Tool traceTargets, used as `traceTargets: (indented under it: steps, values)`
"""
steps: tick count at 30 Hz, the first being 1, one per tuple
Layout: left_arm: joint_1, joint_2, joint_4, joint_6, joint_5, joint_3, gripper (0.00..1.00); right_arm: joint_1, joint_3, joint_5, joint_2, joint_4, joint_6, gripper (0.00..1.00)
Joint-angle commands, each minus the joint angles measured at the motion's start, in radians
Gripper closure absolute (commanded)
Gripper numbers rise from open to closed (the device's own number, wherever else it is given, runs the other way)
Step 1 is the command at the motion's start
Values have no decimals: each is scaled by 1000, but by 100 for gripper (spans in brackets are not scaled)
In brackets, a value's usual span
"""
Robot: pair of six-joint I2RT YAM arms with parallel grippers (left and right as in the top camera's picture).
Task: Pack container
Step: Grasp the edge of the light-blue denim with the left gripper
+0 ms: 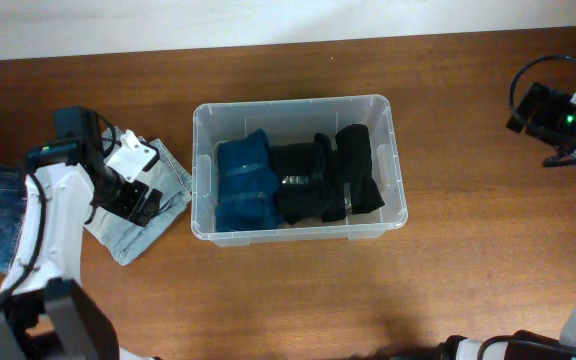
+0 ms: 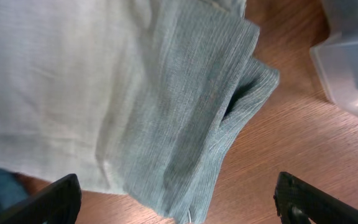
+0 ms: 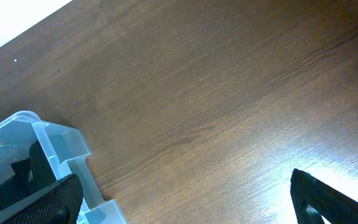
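container holds three folded pieces, both claws released

we see the clear container (image 1: pixel 298 231) in the middle of the table (image 1: pixel 468 290). inside lie a blue garment (image 1: pixel 244 185) at one end, a black bundle (image 1: pixel 303 180) in the middle and a second black bundle (image 1: pixel 360 168) at the other end, side by side. our left gripper (image 2: pixel 179 202) hovers spread wide over a pale denim piece (image 2: pixel 135 93) lying beside the container. our right gripper (image 3: pixel 185 205), also spread wide, hangs over bare wood near a container corner.

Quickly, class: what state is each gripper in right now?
Left gripper: open, empty, above the pale denim garment.
Right gripper: open, empty.
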Motion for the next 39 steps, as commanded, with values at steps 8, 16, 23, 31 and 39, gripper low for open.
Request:
traceTargets:
  steps: [8,16,23,31,39]
  values:
    - [-71,130,0,46,-12,19,2,-5,0,8,1,3,4,1]
    - [-108,216,21,45,-123,18,2,-5,0,8,1,3,4,1]
    - [-108,257,101,43,-124,17,2,-5,0,8,1,3,4,1]
    - [-108,330,127,41,-135,16,3,-5,0,8,1,3,4,2]
    - [-108,361,172,38,-135,-6,5,-5,0,8,1,3,4,1]
